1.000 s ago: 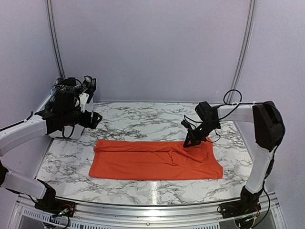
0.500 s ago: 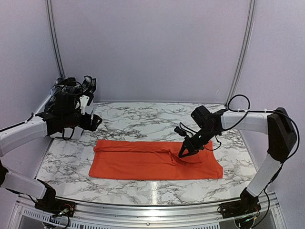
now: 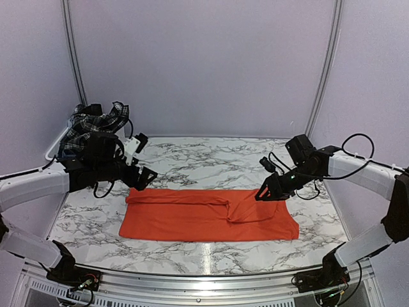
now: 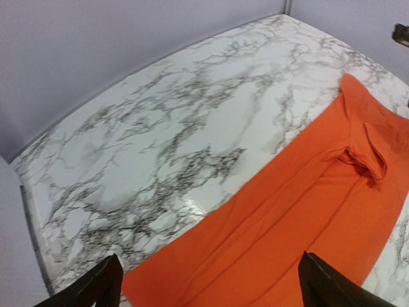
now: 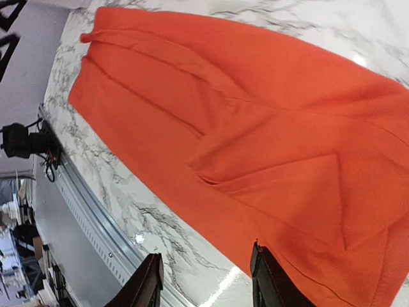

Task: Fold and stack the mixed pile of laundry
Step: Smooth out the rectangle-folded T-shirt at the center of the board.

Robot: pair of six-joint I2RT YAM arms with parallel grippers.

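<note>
The bright orange T-shirt (image 3: 211, 216) lies folded into a long flat band across the middle of the marble table (image 3: 192, 160), with a sleeve flap folded in near its right end (image 5: 281, 185). My right gripper (image 3: 263, 192) hovers just above the shirt's upper right edge, open, with nothing between its fingers (image 5: 208, 281). My left gripper (image 3: 146, 177) hangs open wide above the shirt's upper left corner, empty (image 4: 211, 294), with orange cloth (image 4: 307, 211) below it. A black-and-white plaid piece (image 3: 96, 120) is heaped at the back left.
The plaid heap rests in a white bin (image 3: 54, 146) at the table's back left corner, behind my left arm. A metal rail (image 3: 204, 275) runs along the near edge. Bare marble shows behind the shirt and in a strip in front of it.
My right gripper has opened, let go of the folded-in sleeve and drawn back to the right. My left arm has swung forward and right toward the shirt's left corner.
</note>
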